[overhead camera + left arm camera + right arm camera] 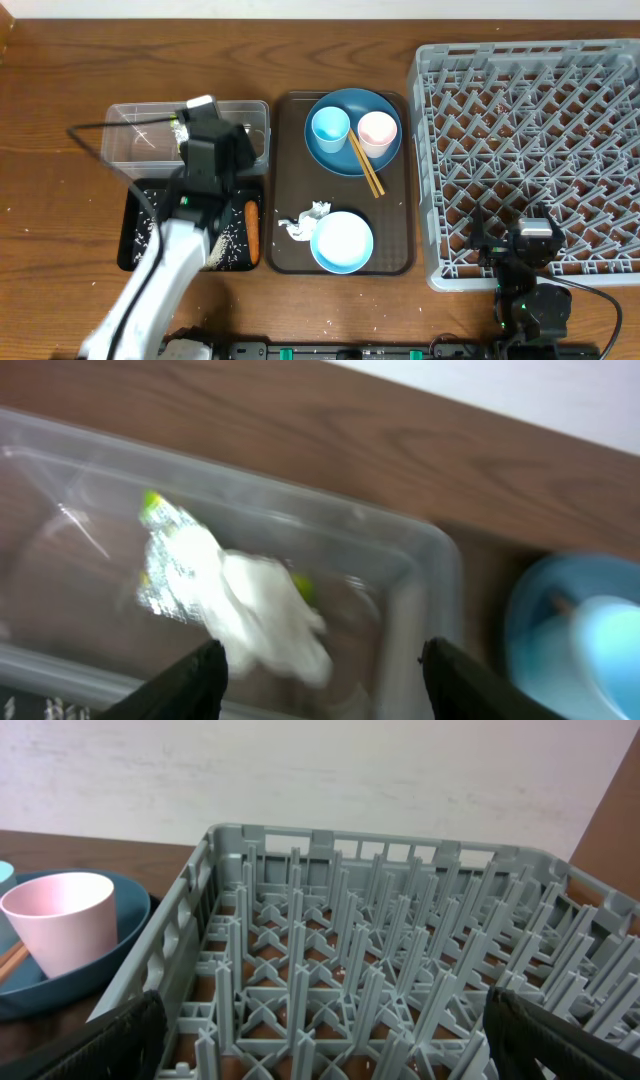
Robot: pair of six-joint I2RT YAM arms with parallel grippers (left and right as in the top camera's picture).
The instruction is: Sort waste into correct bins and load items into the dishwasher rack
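Note:
My left gripper hangs open over the clear tub, nothing between its fingers. Below it, inside the tub, lie a crumpled white tissue and a silvery green-and-yellow wrapper, both blurred. The black tray in front of the tub holds rice grains and an orange carrot. My right gripper stands open over the near edge of the grey dishwasher rack. On the dark blue dish stand a light blue cup and a pink cup, with chopsticks beside them.
A dark brown serving tray between bins and rack carries the dish, a light blue bowl and another crumpled tissue. My left arm crosses over the black tray.

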